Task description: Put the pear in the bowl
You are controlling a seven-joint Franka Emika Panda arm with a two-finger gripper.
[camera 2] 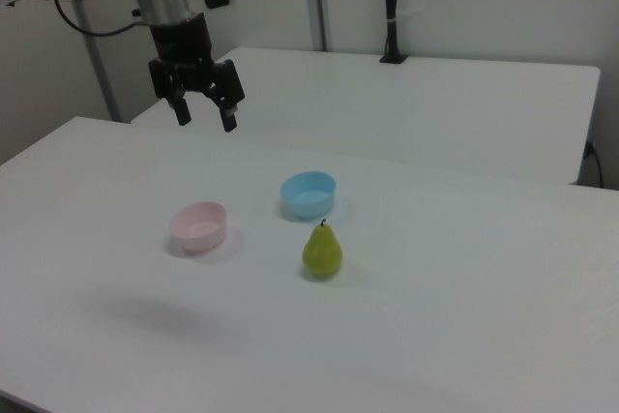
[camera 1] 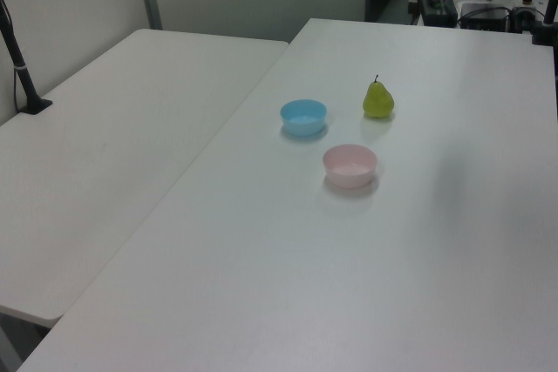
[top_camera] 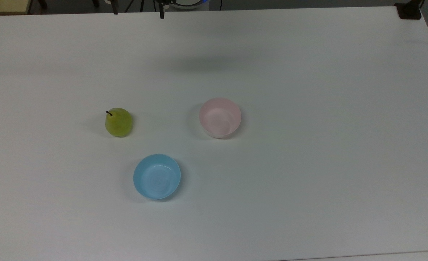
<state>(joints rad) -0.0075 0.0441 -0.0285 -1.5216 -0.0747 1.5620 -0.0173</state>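
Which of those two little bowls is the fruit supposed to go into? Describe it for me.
Look at the big white table. Near its middle stand two small round bowls and a pear. The right one is the pale pink bowl, empty and plain; its neighbour is a light blue bowl.

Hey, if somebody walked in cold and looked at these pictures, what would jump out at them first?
Probably the yellow-green pear standing upright on the white table, apart from two empty bowls: a pale pink bowl to the top view's right of it and a light blue bowl nearer the bottom edge. In the right view, the robot's hand hangs open above the table, well clear of all three.
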